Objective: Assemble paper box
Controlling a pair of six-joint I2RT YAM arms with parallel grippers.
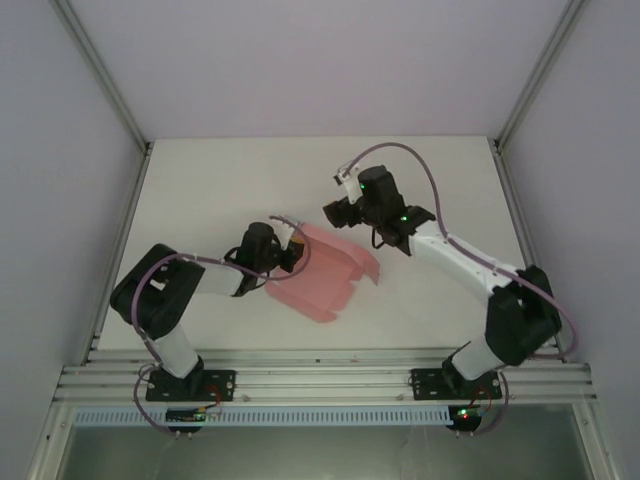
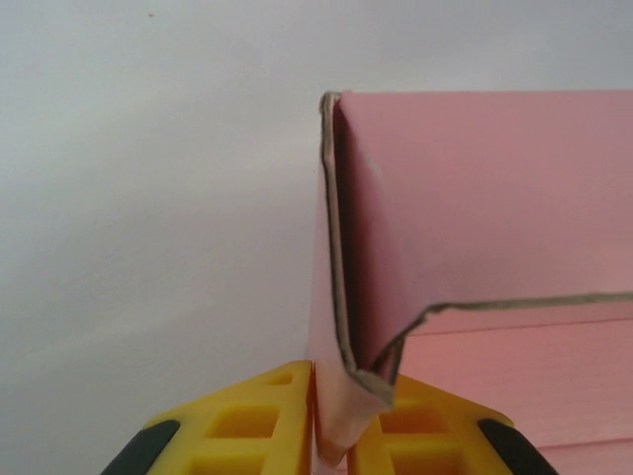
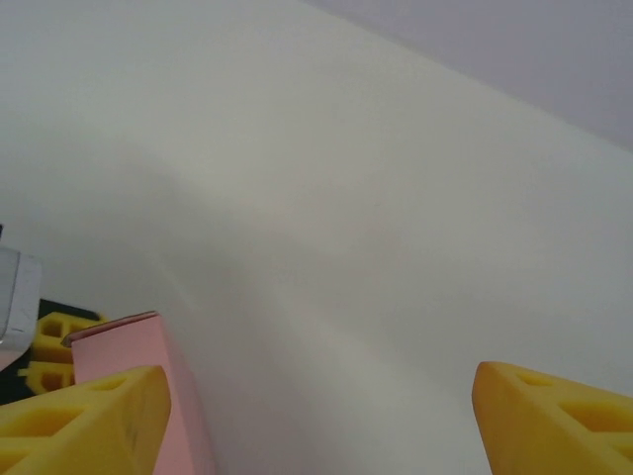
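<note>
- paper box point(image 1: 325, 272): seen from the top view as a pink, partly folded card piece, lying near the middle of the white table point(image 1: 200, 200), between the two hands.
- rounded flaps are noted on its right side; the near portion lies flat on the table.
- left hand point(image 1: 293, 250): placed at the left far edge of the paper box, with the arm stretched in from the left base.
- in the left wrist view, the left hand point(image 2: 331, 440) is seen closed narrow on a thin pink wall, which is pinched between the yellow fingers point(image 2: 247, 430).
- in that view, the paper box point(image 2: 475, 198) rises upright from the grip. a folded corner is seen on the left and a bent raw edge runs off to the right. a flatter pink panel lies below it.
- right hand point(image 1: 335, 212): held near the far corner of the paper box in the top view. contact cannot be told there.
- in the right wrist view, the right hand point(image 3: 316, 426) is spread wide, with nothing held between its yellow fingers point(image 3: 554, 421).
- an upright pink edge of the paper box point(image 3: 124, 351) is seen just beside the finger at the left of that view. touching cannot be told.
- bare table point(image 3: 346, 198) is seen across the gap.
</note>
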